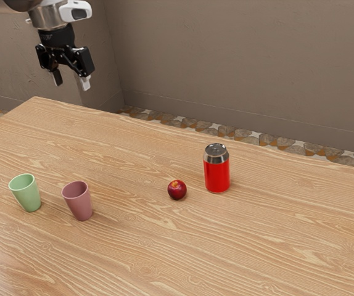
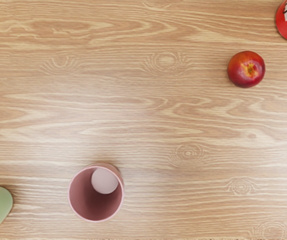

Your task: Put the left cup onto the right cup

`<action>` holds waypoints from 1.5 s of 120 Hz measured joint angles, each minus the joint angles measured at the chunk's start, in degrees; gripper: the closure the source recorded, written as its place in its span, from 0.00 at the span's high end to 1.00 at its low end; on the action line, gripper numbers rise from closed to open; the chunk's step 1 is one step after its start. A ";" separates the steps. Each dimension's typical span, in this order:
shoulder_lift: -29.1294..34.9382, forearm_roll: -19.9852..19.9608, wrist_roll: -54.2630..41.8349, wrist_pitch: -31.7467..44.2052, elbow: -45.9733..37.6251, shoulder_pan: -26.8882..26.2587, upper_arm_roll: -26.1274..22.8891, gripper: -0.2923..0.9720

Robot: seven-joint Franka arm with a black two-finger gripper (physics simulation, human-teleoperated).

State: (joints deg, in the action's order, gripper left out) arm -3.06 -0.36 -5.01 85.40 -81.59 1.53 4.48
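Green cup [image 1: 25, 192] upright, lower left of exterior view, nr pink cup [image 1: 78, 200]. Gripper [image 1: 72, 81] upper left, jaws apart, nothing held. Risk: clipping pink cup on descent, tipping it; poss. slip on tapered wall.

A pale green, smooth tapered cup [image 1: 25, 192] stands upright and mouth-up on the wooden worktop [image 1: 257, 246], toward the exterior view's left. Just beside it, toward the exterior view's right and not touching, stands a dusty pink cup [image 1: 78, 200] of the same shape, also upright, its inside empty.
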 joint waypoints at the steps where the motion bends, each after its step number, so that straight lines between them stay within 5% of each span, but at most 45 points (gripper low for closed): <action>1: 0.07 0.00 -0.02 0.02 -0.07 -0.08 0.03 0.75; 80: 6.96 0.81 -2.21 7.22 -17.01 -0.09 3.94 0.75; 111: 6.99 0.88 -5.26 11.28 -23.58 2.36 10.50 0.75; 180: 4.51 0.87 -11.78 24.16 -32.74 3.14 12.65 0.75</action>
State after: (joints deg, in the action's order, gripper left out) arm 1.45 0.52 -16.79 109.57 -114.33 4.67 17.13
